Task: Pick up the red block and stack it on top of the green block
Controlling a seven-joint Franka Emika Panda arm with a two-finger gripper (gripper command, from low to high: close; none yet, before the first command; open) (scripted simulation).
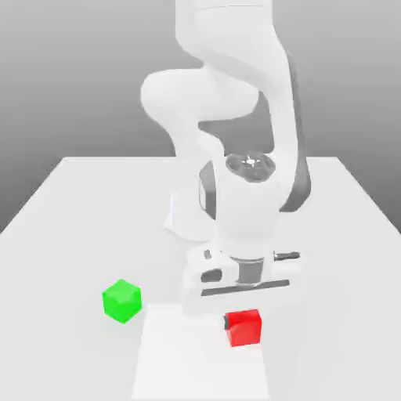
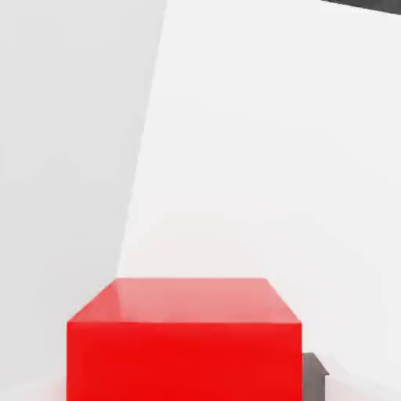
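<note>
1. Red block point(image 1: 243, 326) is held in the gripper above the white table point(image 1: 70, 211), near the front edge, toward the exterior view's right.
2. Hand view: red block point(image 2: 184, 345) looms close, top face & one side face visible; small dark part just beside its lower corner, can't tell what it is.
3. Green block point(image 1: 121, 300) on the table toward the exterior view's left, well apart from red, turned a bit so a corner faces the camera.
4. Gripper point(image 1: 243, 301) hangs low, right above/behind the red block; arm bent down over it.
5. Fingers' state: closed on the red block.
6. Contact w/ red block: yes.
7. Lighter rectangular patch on the table under the red block, reaching the front edge.
</note>
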